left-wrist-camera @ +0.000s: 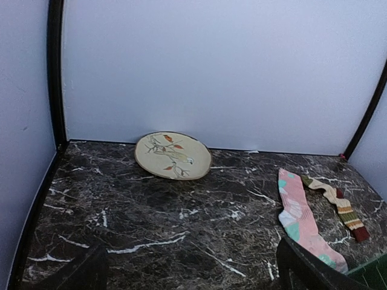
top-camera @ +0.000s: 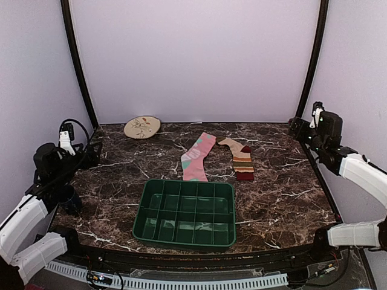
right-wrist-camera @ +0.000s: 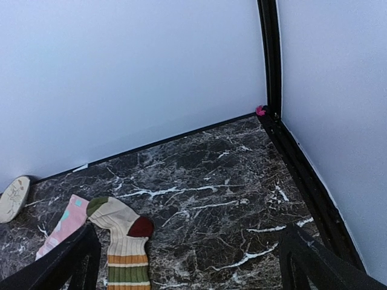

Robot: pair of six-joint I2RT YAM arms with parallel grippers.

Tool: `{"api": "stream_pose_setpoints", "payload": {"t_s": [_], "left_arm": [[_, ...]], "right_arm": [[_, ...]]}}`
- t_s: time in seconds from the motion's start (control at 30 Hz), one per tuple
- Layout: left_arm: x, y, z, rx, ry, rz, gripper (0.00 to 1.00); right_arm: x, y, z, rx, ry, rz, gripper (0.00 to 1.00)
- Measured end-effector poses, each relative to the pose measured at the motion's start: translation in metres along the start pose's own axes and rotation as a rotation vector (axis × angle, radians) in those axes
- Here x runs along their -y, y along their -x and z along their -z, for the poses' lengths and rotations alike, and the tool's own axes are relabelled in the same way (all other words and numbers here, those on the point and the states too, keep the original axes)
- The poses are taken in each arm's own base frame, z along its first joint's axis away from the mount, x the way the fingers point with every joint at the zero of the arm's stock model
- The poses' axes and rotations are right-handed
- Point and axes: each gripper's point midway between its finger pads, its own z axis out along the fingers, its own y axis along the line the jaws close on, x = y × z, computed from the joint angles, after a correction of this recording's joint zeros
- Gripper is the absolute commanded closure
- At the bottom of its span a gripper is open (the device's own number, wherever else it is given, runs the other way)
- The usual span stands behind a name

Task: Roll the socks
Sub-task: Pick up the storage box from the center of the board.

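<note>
Fingers wide, empty on my left gripper (left-wrist-camera: 192, 249) and right gripper (right-wrist-camera: 190, 234); pink sock (top-camera: 196, 158) and striped sock (top-camera: 240, 160) judged limp, light: pinch at toe.

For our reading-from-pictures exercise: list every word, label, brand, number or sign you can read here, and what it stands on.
No text can be read. The plate bears only a painted picture, the pink sock and the striped sock only patterns, and the green tray is plain.
</note>
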Motion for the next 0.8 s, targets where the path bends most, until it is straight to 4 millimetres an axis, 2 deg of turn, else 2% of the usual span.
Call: {"api": "stream_pose_setpoints", "payload": {"t_s": [0.13, 0.2, 0.33, 0.4, 0.5, 0.57, 0.67, 0.8], "left_arm": [[0.049, -0.009, 0.006, -0.082, -0.146, -0.072, 0.01], [0.077, -0.013, 0.009, -0.129, -0.227, -0.122, 0.01], [0.121, -0.026, 0.010, -0.248, -0.343, -0.212, 0.01], [0.129, -0.040, 0.007, -0.318, -0.360, -0.244, 0.01], [0.128, -0.067, 0.003, -0.440, -0.341, -0.291, 0.01], [0.124, -0.083, 0.003, -0.510, -0.321, -0.311, 0.01], [0.121, -0.095, 0.005, -0.582, -0.308, -0.330, 0.02], [0.130, -0.108, 0.007, -0.668, -0.327, -0.355, 0.06]], "right_arm": [[-0.010, 0.025, 0.013, 0.090, 0.042, -0.028, 0.01], [-0.016, 0.036, 0.015, 0.134, 0.086, -0.042, 0.08], [-0.027, 0.036, -0.001, 0.100, 0.121, -0.039, 0.12], [-0.031, 0.031, -0.018, 0.044, 0.096, -0.030, 0.12], [-0.027, 0.009, -0.031, -0.048, 0.036, -0.012, 0.13], [-0.023, -0.007, -0.032, -0.104, -0.005, 0.005, 0.14], [-0.024, -0.026, -0.029, -0.165, -0.036, 0.033, 0.14], [-0.027, -0.042, -0.025, -0.215, -0.058, 0.063, 0.14]]}}
